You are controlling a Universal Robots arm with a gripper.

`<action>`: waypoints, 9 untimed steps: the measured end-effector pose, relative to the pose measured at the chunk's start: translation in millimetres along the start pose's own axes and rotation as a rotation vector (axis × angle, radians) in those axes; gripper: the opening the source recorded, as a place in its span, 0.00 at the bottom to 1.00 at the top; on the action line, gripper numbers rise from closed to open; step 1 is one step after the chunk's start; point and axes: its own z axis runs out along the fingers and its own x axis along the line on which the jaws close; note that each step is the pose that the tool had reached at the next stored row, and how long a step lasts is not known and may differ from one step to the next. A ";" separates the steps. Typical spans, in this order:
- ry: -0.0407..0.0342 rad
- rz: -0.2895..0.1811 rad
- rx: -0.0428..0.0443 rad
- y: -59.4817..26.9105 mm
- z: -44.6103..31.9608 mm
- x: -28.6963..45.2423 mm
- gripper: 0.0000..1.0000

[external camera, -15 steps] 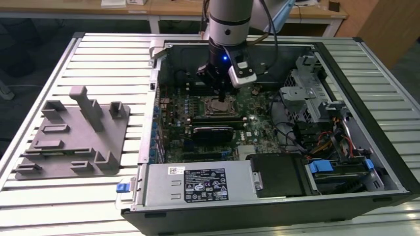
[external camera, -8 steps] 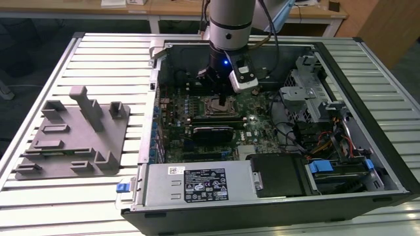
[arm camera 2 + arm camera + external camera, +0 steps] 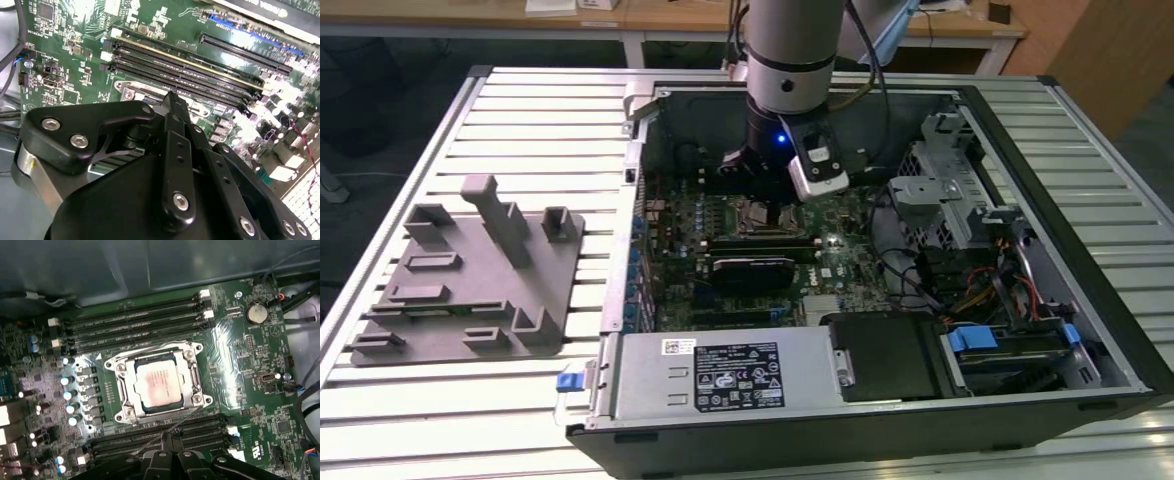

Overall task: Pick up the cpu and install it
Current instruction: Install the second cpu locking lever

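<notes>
Looking past the black gripper (image 3: 167, 460) linkage that fills the near edge of both wrist views, we can tell that its jaws stand closed, with nothing between them. Just beyond it, in the first wrist view, we see the cpu (image 3: 159, 385) lying flat inside the metal socket frame (image 3: 159, 381) on the green motherboard (image 3: 250, 375), between two banks of black memory slots (image 3: 135, 322). The gripper hovers above the board, near the socket, apart from the chip. Farther out, in the exterior view, we see the arm (image 3: 789, 60) reaching down into the open computer case (image 3: 1067, 230), and a grey fixture block (image 3: 467, 275) resting on the slatted table (image 3: 520, 110) toward the exterior view's left.
</notes>
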 end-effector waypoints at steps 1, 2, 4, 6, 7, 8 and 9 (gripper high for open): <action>0.0000 -0.007 -0.0002 -0.3 0.5 0.0 0.11; 0.0000 -0.015 -0.0005 -0.5 1.2 -0.1 0.11; 0.0002 -0.034 -0.0007 -0.8 2.6 -0.1 0.11; 0.0002 -0.042 -0.0009 -1.0 4.4 0.4 0.11; 0.0002 -0.045 -0.0010 -1.2 5.4 1.0 0.11; 0.0002 -0.046 -0.0010 -1.3 6.2 1.6 0.11; 0.0002 -0.047 -0.0010 -1.4 6.9 2.1 0.11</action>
